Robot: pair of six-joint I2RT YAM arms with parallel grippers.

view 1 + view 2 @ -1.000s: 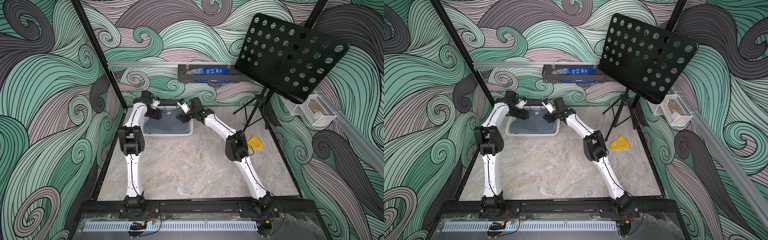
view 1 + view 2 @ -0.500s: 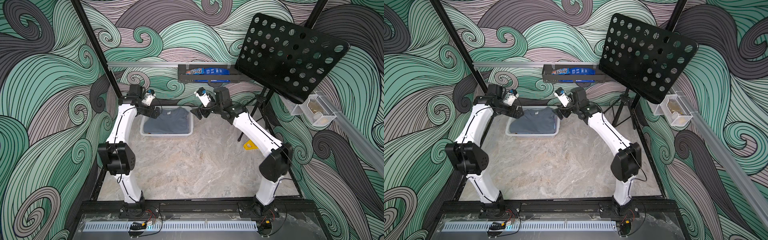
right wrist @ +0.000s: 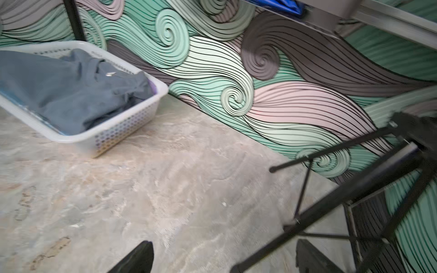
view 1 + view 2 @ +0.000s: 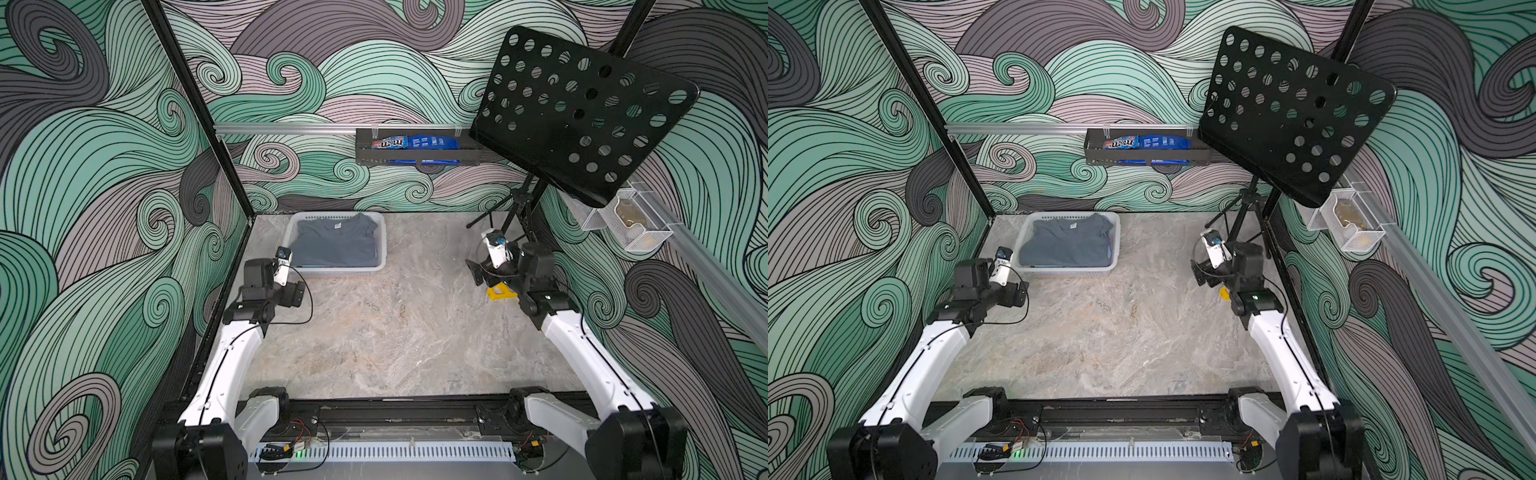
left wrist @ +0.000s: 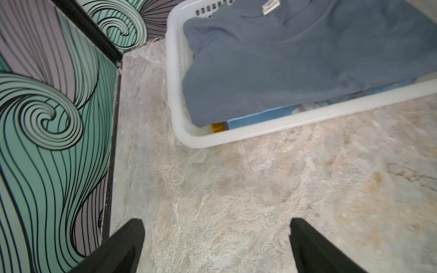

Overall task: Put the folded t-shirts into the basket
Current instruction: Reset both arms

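Observation:
The white basket (image 4: 340, 271) (image 4: 1067, 272) stands at the back left of the table. A dark grey folded t-shirt (image 4: 336, 245) (image 4: 1065, 247) lies on top inside it. In the left wrist view, light blue (image 5: 260, 120) and mustard (image 5: 217, 127) edges of other t-shirts show under the grey one (image 5: 283, 59) at the basket rim (image 5: 283, 124). My left gripper (image 4: 297, 294) (image 5: 217, 248) hovers open and holds nothing, just in front of the basket's near left corner. My right gripper (image 4: 477, 272) (image 3: 222, 257) is open and holds nothing, far right of the basket (image 3: 125, 127), near the stand's legs.
A black perforated music stand (image 4: 582, 112) on a tripod (image 4: 511, 208) fills the back right; its legs (image 3: 331, 208) cross close in front of my right gripper. A black shelf with snack packets (image 4: 415, 151) hangs on the back wall. A wire-mesh holder (image 4: 627, 224) and a yellow piece (image 4: 500, 291) are at the right.
Both arms have drawn back from over the basket, the left toward the near left, the right toward the tripod. Both grippers opened wider. The grey t-shirt stays in the basket.

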